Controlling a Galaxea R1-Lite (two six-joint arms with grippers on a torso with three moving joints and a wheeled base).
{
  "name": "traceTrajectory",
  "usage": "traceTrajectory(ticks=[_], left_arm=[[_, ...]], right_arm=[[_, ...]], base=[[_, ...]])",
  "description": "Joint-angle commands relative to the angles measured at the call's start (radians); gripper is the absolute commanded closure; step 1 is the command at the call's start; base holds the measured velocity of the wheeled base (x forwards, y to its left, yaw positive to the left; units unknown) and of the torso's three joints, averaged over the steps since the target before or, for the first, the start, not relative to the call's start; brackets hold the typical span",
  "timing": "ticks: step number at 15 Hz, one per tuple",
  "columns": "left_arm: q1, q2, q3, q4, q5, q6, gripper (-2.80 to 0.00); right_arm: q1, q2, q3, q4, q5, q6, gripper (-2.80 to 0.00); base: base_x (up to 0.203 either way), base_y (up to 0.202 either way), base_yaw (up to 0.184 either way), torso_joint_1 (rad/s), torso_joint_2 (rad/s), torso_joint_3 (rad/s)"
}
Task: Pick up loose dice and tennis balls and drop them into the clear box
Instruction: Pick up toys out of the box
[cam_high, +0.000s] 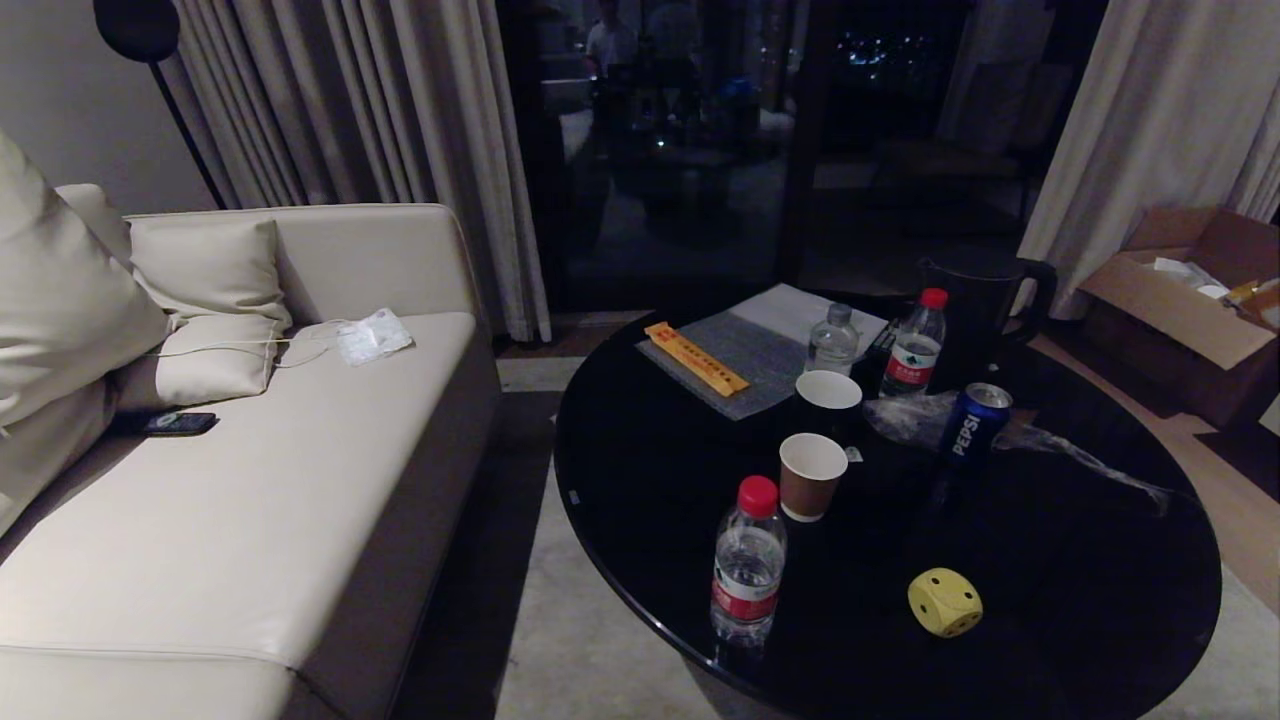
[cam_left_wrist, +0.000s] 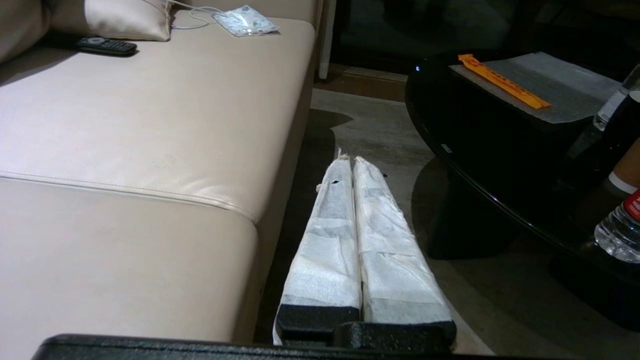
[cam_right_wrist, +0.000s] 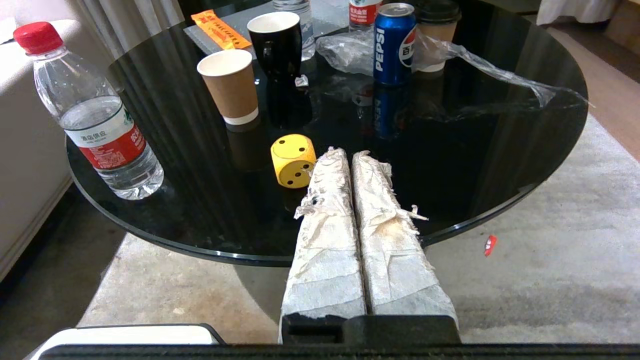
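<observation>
**Both claws closed, one die on the table**

My right claw (cam_right_wrist: 348, 154) hangs pressed together and empty over the near edge of the round black table (cam_right_wrist: 500, 165). The yellow die (cam_right_wrist: 293, 160) sits just beside its tips, toward my left, apart from them. Beyond it: paper cup (cam_right_wrist: 230, 85), Pepsi can (cam_right_wrist: 394, 43), water bottle (cam_right_wrist: 92, 115). My left claw (cam_left_wrist: 350, 161) is closed too, holding nothing, between sofa (cam_left_wrist: 150, 150) and table.
</observation>
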Motion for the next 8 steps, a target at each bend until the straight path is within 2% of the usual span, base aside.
traceTrajectory(ticks=[1,7,8], left_arm=[[0.000,0.002,0.002,-0.002,-0.002,0.003,0.00],[0.000,0.002,0.002,-0.002,0.000,0.000,0.00],[0.000,0.002,0.002,-0.002,0.000,0.002,0.00]], right_arm=[[0.000,0.002,0.000,-0.001,0.001,-0.001,0.00],[0.000,0.002,0.000,0.001,0.001,-0.001,0.00],[0.000,0.002,0.000,0.001,0.001,-0.001,0.00]], base=[[0.000,0.000,0.000,0.000,0.00,0.000],[0.000,0.000,0.000,0.000,0.00,0.000],[0.125,0.000,-0.003,0.003,0.01,0.002]])
